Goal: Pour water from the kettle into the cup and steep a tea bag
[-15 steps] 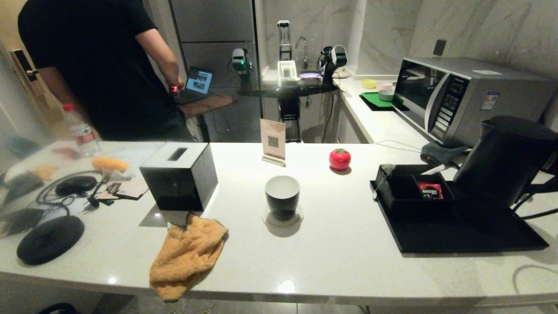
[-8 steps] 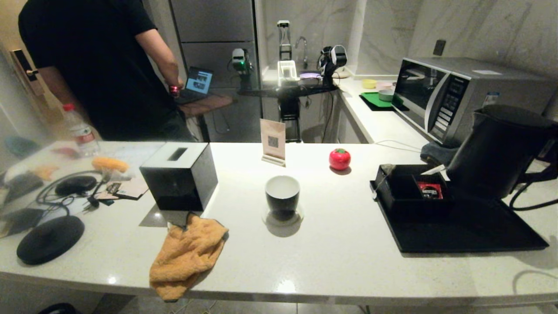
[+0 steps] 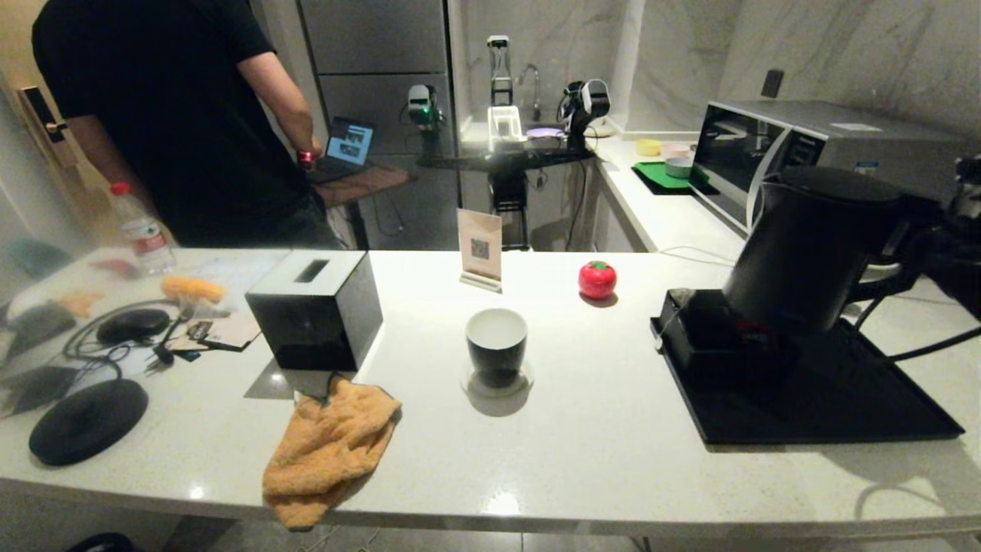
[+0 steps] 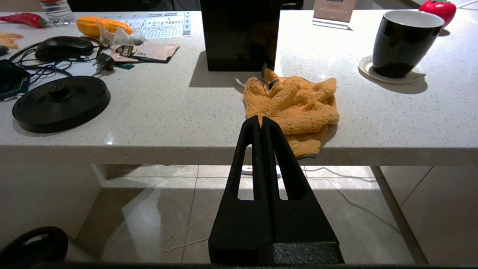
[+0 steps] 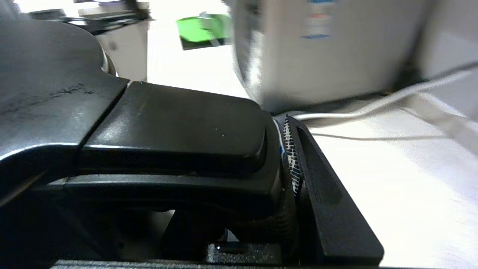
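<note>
Head view shows me the kettle [image 3: 805, 253] lifted off the black tray [image 3: 843, 406], nearer the cup [image 3: 497, 343] than 1 second ago. My right end effector [image 5: 287, 175] stays clamped on its handle; the left end effector [image 4: 260, 125] is fully closed, empty.

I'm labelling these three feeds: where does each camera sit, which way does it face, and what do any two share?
Head view: high, looking down across the white counter; right gripper holds the matte black kettle aloft.
Left wrist view: below the counter edge, facing it; shut left gripper in front.
Right wrist view: behind the gripper clamping the kettle's handle.
Shared: head and left wrist both show the glossy black cup.
</note>
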You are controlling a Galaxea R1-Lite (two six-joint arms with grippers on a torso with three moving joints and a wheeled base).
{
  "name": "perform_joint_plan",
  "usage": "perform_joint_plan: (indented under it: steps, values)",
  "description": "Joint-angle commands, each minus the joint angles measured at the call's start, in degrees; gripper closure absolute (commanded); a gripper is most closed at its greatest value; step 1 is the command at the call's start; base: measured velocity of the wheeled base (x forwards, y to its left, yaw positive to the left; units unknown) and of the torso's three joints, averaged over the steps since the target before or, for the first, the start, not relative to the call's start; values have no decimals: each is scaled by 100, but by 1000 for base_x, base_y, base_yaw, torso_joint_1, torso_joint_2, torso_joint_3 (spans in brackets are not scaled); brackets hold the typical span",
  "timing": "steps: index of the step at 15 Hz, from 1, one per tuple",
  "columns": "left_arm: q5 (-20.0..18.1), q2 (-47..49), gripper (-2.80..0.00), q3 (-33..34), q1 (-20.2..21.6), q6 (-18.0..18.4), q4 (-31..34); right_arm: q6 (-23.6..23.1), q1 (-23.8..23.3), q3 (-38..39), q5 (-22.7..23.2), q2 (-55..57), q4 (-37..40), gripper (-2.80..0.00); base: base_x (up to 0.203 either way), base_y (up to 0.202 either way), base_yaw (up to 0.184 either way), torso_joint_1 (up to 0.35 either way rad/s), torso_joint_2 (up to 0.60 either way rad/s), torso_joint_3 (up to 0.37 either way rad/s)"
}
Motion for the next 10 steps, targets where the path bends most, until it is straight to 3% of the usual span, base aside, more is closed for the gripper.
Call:
perform_joint_plan:
  steps: [1,10]
  values:
    - [-2,-2,0,0,0,-5,0,-11,456,-33,-231,-74,-26,0,0,0,0,0,0,0]
    - [1,-2,0,0,0,-5,0,-315,1866,-71,-981,-56,2,0,0,0,0,0,0,0]
